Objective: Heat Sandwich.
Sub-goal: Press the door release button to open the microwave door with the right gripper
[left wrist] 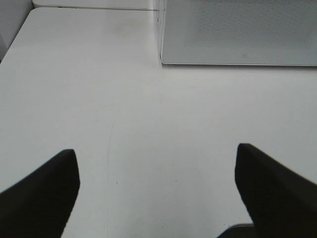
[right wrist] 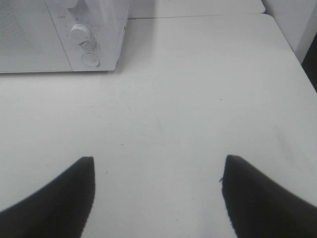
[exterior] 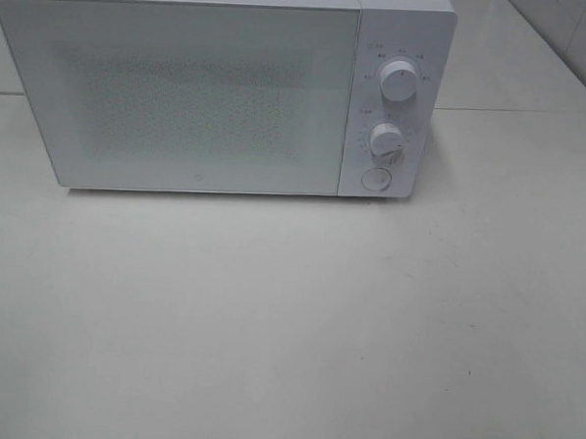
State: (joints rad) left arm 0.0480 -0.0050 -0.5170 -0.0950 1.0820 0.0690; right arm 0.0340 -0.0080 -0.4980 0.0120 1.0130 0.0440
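Note:
The sandwich is out of view in every frame. A white microwave point(exterior: 221, 88) stands at the back of the white table point(exterior: 287, 327) with its door shut. Two knobs point(exterior: 400, 80) and a round button sit on its right-hand panel. Neither arm shows in the exterior high view. In the left wrist view my left gripper point(left wrist: 156, 163) hangs open over bare tabletop, short of the microwave's door point(left wrist: 237, 29). In the right wrist view my right gripper point(right wrist: 157, 171) is open too, empty, with the microwave's control panel point(right wrist: 84, 44) ahead of it.
The table's left edge point(left wrist: 15, 44) shows in the left wrist view. Its right edge point(right wrist: 292, 49) shows in the right wrist view. A seam point(exterior: 515, 111) between table tops runs behind the microwave.

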